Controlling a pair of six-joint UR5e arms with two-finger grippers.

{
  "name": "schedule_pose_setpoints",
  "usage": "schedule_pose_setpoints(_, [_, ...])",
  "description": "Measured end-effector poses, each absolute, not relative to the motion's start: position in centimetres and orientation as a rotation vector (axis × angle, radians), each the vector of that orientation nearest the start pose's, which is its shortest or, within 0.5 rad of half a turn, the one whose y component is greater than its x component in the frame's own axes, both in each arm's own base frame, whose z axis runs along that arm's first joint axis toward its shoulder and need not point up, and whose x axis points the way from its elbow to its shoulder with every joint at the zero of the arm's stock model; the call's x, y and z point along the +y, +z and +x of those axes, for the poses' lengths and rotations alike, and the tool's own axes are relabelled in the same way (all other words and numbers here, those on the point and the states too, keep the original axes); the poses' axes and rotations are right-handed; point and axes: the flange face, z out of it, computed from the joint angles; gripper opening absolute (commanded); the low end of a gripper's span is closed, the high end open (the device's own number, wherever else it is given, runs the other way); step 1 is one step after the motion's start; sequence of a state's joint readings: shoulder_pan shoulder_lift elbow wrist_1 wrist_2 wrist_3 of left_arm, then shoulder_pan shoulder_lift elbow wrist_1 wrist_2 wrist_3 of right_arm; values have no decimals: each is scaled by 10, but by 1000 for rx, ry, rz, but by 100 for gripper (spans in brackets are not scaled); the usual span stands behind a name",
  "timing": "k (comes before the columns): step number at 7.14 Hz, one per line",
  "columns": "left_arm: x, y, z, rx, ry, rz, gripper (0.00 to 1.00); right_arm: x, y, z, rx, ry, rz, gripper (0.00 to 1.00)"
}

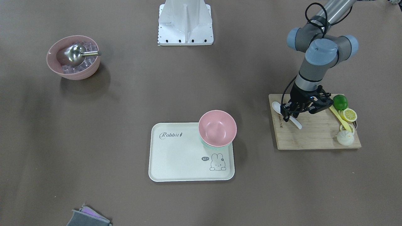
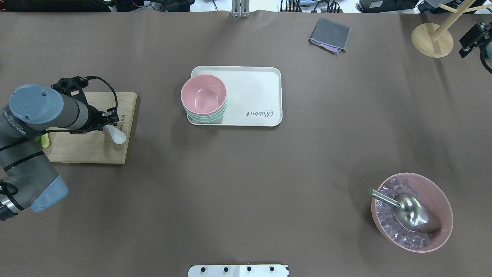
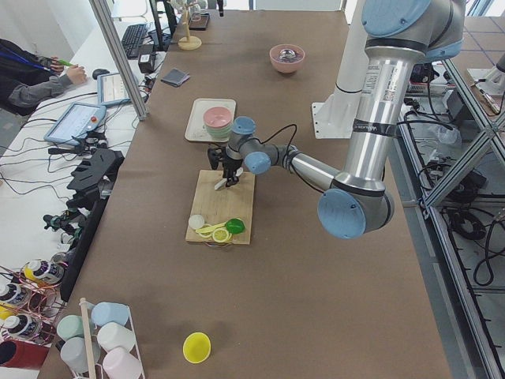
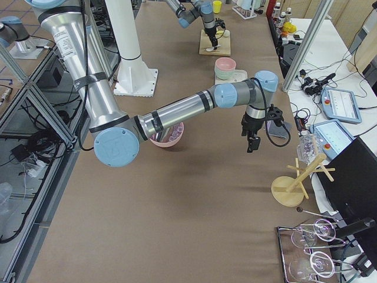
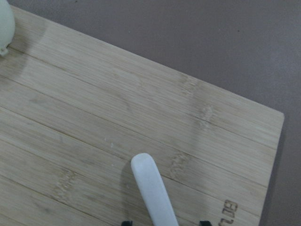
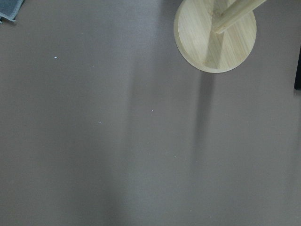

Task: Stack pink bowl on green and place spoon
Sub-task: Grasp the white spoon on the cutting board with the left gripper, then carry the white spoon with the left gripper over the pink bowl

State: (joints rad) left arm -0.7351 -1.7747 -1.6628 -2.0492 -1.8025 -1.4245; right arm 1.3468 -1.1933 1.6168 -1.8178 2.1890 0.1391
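Left claw (image 1: pixel 291 115) low over the wooden board (image 1: pixel 314 138) at my left end of the tabletop (image 1: pixel 125 110); fingers apart, one on each side of the white spoon (image 1: pixel 276 107); wrist view shows the handle running up between the two fingertips with a gap on both sides, so nothing gripped.

Spoon lies flat on the board, its scoop end toward the board's edge nearest the tray (image 1: pixel 176 157), handle pointing inward across the wood.

Pink bowl (image 1: pixel 217 128) sits upright, nested in the stacked green bowls (image 1: pixel 207 145); their rims and sides show beneath it; the stack stands on one corner of the tray, mid-tabletop, well apart from the board.

Also on the board, at its far end from the spoon: a lime (image 1: pixel 340 102) and a lemon half (image 1: pixel 349 115), close together.

Right claw (image 4: pixel 252 138) hangs above bare tabletop near a wooden stand (image 6: pixel 215 35); its fingers are wide apart.

Ice bowl (image 1: pixel 73 56) with a metal scoop (image 1: pixel 75 52) in it stands alone toward my right.
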Motion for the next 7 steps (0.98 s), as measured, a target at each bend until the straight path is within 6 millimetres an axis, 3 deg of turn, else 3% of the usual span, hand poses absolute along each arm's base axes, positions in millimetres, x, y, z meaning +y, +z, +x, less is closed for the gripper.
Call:
schedule_pose_setpoints(5, [-487, 450, 370, 822, -457, 141, 0, -623, 469, -65, -635, -133, 42, 100])
schedule_pose_setpoints(6, [-493, 438, 373, 826, -459, 143, 0, -619, 478, -64, -634, -128, 29, 100])
schedule_pose_setpoints(7, [-507, 410, 381, 814, -469, 140, 0, -612, 491, -62, -633, -122, 8, 100])
